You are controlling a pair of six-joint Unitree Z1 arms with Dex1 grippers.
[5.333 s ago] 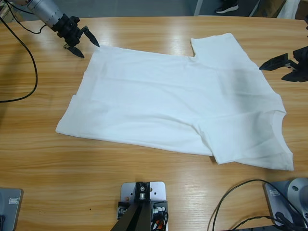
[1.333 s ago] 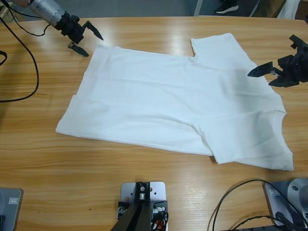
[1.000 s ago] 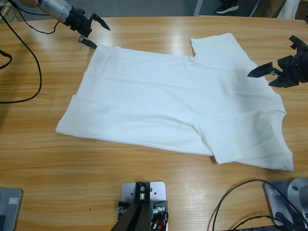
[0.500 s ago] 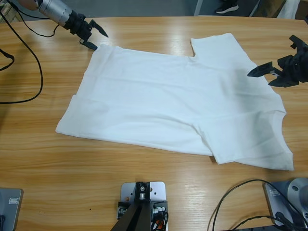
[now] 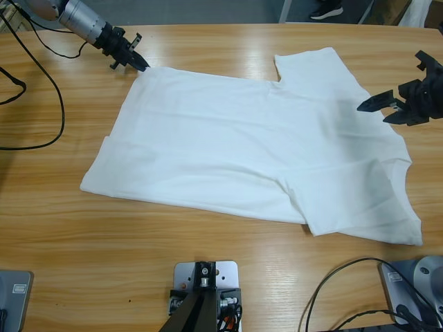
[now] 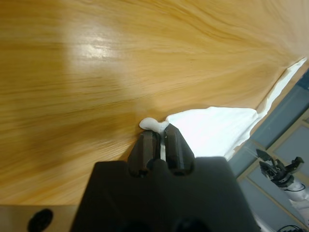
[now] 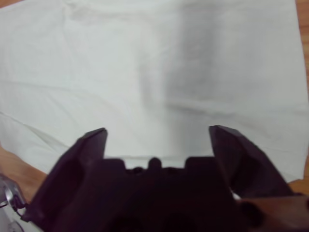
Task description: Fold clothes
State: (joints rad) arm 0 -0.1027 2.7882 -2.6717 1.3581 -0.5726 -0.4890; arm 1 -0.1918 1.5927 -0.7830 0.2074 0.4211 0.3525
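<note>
So the white T-shirt [image 5: 256,145] is lying spread out flat on the wooden table [image 5: 208,270]. The left gripper [image 5: 140,66] is down at the shirt's far hem corner with its jaws pinched together on a little nub of the fabric, which pokes out right past the fingertips [image 6: 166,140]. The right gripper [image 5: 377,108] has its jaws wide apart, holding nothing, and hangs by the sleeve-side edge with the cloth stretching out ahead of its fingertips [image 7: 96,137].

right hand [image 5: 379,111] cut off, chest lettering unseen
</note>
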